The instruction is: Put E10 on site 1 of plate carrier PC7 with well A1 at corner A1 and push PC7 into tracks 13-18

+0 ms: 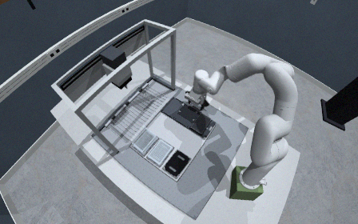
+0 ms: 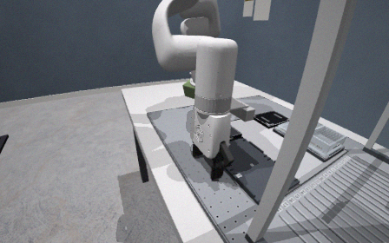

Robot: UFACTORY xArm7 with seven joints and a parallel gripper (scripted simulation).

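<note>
The dark plate carrier PC7 (image 1: 189,117) lies slantwise on the apron in front of the rails (image 1: 141,109), and its sites look empty. It also shows in the exterior view (image 2: 250,164). My gripper (image 1: 192,106) is open, pointing down, with the fingers (image 2: 220,167) low at the carrier's outer long edge; I cannot tell if they touch it. Nothing is between the fingers. Three plates sit in the nest row: the dark E10 (image 1: 177,163) nearest the arm's base, E01 (image 1: 160,152) in the middle, and E07 (image 1: 145,142) next to the rails.
The instrument's grey frame stands over the rails, and one post (image 2: 302,117) hides part of the carrier in the exterior view. A dark head (image 1: 117,66) hangs inside the frame. The arm's green base (image 1: 246,188) stands at the table's near corner.
</note>
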